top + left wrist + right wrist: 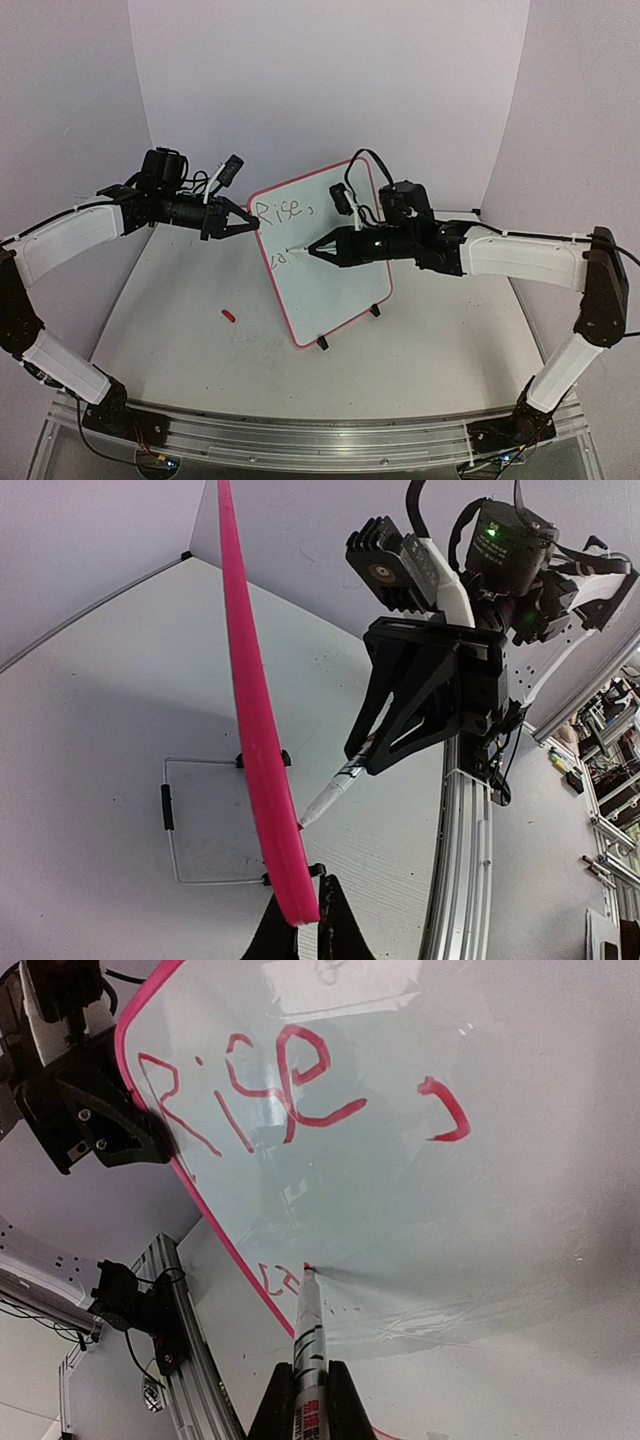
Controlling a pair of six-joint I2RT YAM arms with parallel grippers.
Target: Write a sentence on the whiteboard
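Lettering [243,1078] on the whiteboard [340,300] reads "Rise," in red strokes, with a short second line below it by the left rim, roughly "co". Print on the marker [307,1330] barrel is too blurred to read. The board is white with rounded corners and a thin red rim. It stands near the middle of the table [180,300] on small black feet [322,345], leaning back on a wire stand [172,850]. The left gripper [300,920] is closed on the board's left rim. The right gripper [308,1370] is clamped around the marker, whose tip touches the board at the second line. A small red cap [229,314] lies on the pale table, left of the board. Plain white walls [330,80] surround the table.
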